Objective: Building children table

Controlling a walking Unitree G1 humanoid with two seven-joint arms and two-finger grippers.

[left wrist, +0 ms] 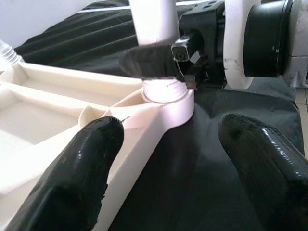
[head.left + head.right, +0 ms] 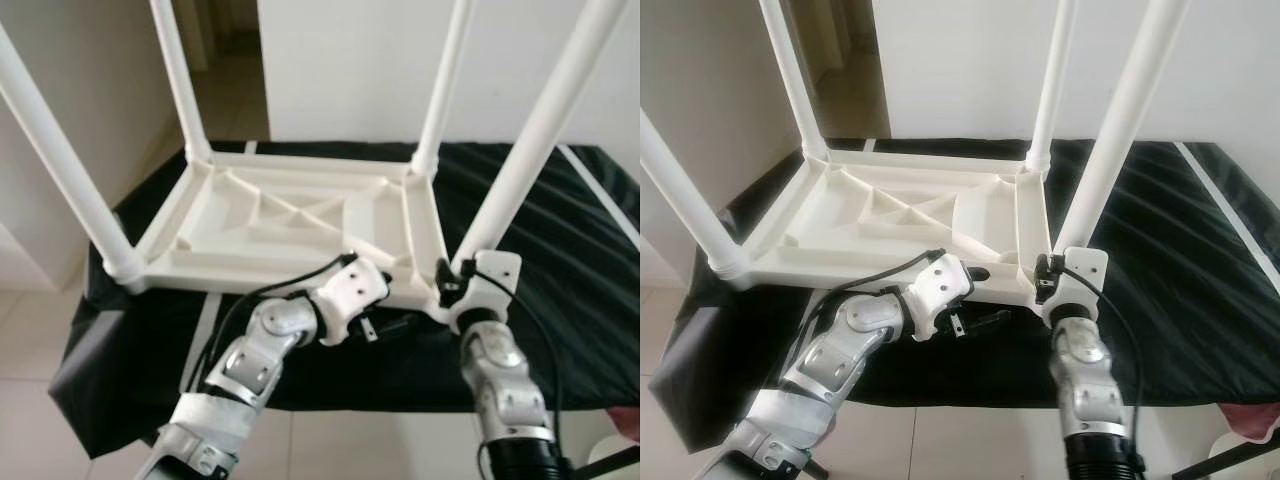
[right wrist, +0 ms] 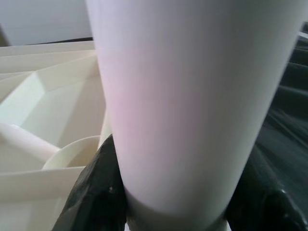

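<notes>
On black cloth (image 2: 560, 250), table (image 2: 290, 225) inverted — legs upright.

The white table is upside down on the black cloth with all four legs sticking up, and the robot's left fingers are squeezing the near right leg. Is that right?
Almost. It is the right gripper whose fingers clamp that near right leg, as the left wrist view shows. The left gripper is open beside the corner. The white table does lie upside down on the black cloth with four legs up.

you can't see the tops of the four white legs (image 2: 545, 130); the frame edge cuts them off. the right gripper (image 3: 173, 202) has one fingertip in plain view in front of the leg it clamps.
</notes>
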